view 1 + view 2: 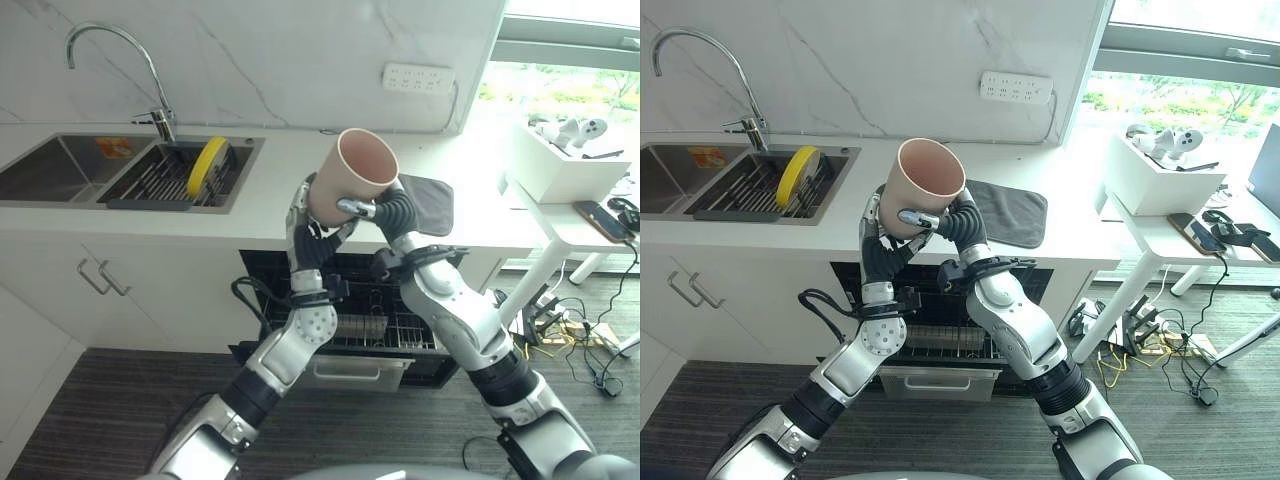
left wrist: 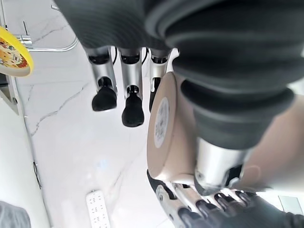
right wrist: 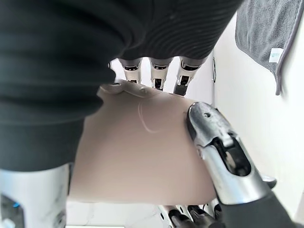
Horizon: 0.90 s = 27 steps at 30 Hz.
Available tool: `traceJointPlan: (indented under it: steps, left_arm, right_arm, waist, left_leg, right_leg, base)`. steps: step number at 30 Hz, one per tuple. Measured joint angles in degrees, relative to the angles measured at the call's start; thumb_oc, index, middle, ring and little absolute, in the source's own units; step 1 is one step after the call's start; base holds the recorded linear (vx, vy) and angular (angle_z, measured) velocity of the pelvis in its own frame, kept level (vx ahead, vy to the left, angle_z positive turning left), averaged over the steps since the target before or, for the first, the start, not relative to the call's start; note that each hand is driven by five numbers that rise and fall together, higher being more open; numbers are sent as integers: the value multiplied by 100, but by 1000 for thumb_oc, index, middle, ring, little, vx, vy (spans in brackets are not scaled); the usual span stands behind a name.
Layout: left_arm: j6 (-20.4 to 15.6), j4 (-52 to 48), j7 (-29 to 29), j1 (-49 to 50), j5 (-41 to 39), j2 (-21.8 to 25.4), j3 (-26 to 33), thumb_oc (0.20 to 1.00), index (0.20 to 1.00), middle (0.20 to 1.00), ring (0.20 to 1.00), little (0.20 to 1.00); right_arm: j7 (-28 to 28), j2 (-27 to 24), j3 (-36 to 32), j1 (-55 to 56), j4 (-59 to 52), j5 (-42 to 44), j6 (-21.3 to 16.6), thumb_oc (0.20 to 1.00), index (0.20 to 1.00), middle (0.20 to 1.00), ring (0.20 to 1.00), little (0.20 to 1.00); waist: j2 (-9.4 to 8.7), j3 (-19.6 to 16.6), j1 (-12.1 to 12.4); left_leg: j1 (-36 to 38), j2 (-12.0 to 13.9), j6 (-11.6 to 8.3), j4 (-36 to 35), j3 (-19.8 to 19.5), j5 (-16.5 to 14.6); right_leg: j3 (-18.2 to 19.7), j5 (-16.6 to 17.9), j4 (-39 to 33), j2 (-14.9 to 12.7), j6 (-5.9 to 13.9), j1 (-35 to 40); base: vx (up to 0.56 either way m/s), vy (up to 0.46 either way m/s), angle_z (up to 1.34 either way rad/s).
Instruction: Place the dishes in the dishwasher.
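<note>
The cup (image 1: 353, 175), a pinkish-beige one, is held up in the air in front of the counter (image 1: 270, 190), above the open dishwasher (image 1: 345, 330). It is tilted, its long axis slanting, with the open mouth pointing up and toward the right and the base down toward the left. The right hand (image 1: 385, 211) is against its wall, fingers and thumb spread, not gripping it yet. The left hand (image 1: 305, 225) is at its base and far side; whether those fingers clasp it I cannot tell. A yellow plate (image 1: 207, 166) stands on edge in the sink (image 1: 60, 165). A grey mat (image 1: 1010, 213) lies on the counter behind the cup.
</note>
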Motion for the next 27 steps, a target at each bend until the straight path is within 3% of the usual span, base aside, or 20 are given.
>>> traceJointPlan:
  steps: [19,20,21,27]
  left_arm:
    - [-2,0,-169,-47,3,0,-17,200,200,200,200,200]
    - [-3,0,-169,-47,3,0,-17,200,200,200,200,200]
    - [-2,2,-166,-47,1,0,-12,200,200,200,200,200]
    - [-74,1,-145,-50,8,12,60,200,200,200,200,200]
  right_arm:
    - [-266,-8,-8,-154,0,-6,-22,1000,1000,1000,1000,1000]
    - [-265,-6,-8,-154,0,-11,-22,464,464,464,464,464]
    - [-261,-6,-8,-154,0,-14,-24,200,200,200,200,200]
    - [-245,-26,-41,-218,40,-277,-52,200,200,200,200,200]
  waist:
    - [27,68,8]
    - [28,69,8]
    - [27,69,8]
    - [27,71,35]
  left_leg:
    - [-9,1,-1,1,-11,-2]
    - [-9,0,-1,0,-12,-2]
    - [-9,0,-1,0,-12,-2]
    - [-15,0,-1,2,-20,-2]
  right_leg:
    - [-17,-26,0,2,-9,3]
    - [-17,-26,0,2,-9,3]
    - [-17,-26,0,2,-9,3]
    - [-27,-28,0,2,-9,3]
  base:
    - [0,0,0]
    - [0,0,0]
    - [0,0,0]
    - [0,0,0]
